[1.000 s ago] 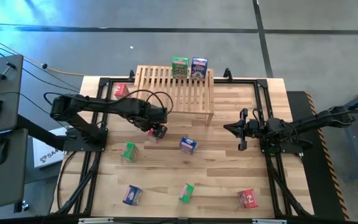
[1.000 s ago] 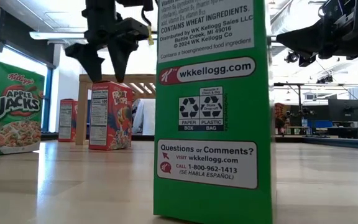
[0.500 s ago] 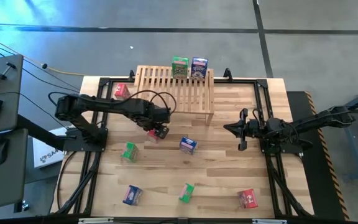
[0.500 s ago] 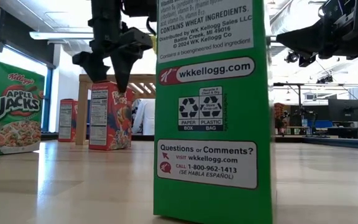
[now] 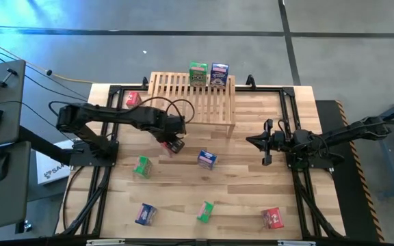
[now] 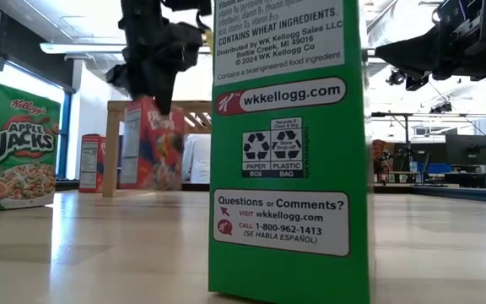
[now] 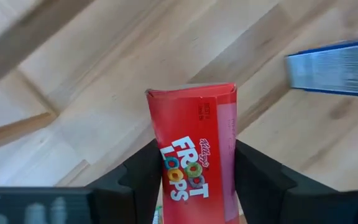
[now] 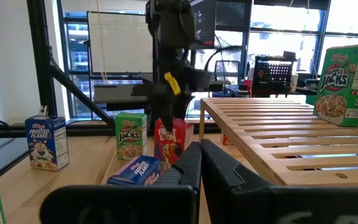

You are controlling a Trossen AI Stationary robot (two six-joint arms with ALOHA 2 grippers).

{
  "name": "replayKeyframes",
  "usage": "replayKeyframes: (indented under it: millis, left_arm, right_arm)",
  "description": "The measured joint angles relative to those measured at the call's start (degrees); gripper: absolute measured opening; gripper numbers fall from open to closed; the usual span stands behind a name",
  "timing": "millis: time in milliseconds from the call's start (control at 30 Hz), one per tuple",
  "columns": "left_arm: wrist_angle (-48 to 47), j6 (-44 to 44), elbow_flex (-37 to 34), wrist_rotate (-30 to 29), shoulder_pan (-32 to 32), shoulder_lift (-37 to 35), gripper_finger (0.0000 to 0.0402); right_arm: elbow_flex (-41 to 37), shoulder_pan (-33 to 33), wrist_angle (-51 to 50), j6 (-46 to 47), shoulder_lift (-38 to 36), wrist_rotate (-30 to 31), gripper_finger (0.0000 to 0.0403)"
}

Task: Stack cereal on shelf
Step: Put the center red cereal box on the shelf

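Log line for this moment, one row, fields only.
left gripper: shut on red box, tilted | right gripper: shut, waiting | shelf: green box, blue box

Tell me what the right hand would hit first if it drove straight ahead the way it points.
Probably the left hand or the red box it holds; the right hand would pass above the blue cereal box lying flat just ahead of it. Depth is uncertain.

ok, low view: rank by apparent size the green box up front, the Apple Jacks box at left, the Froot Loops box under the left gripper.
1. Green box, largest, but only because it is nearest the camera.
2. Apple Jacks box.
3. Froot Loops box, looks only slightly smaller than the Apple Jacks box; it stands farther back, so true sizes are unsure.
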Motion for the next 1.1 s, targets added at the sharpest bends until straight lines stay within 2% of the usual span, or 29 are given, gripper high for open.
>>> replayKeyframes:
  millis: [267, 567, 867, 1100]
  left_arm:
    - [1.97, 1.43, 0.00, 2.35, -3.15, -7.46, 0.0150]
    - [7.95, 4.93, 0.00, 1.08, -7.59, -16.22, 0.0149]
    - [15.24, 11.27, 0.00, 0.37, -7.58, -23.97, 0.0149]
    - [20.79, 18.80, 0.59, 0.46, -6.40, -26.63, 0.0149]
  right_arm:
    - [0.00, 0.01, 0.06, 0.00, -0.02, -0.01, 0.0000]
    - [0.00, 0.00, 0.06, 0.44, 0.00, -0.02, 0.0000]
    - [0.00, 0.01, 0.06, 0.87, 0.00, -0.01, 0.0000]
    - [0.00, 0.01, 0.08, 0.87, -0.02, 0.00, 0.0000]
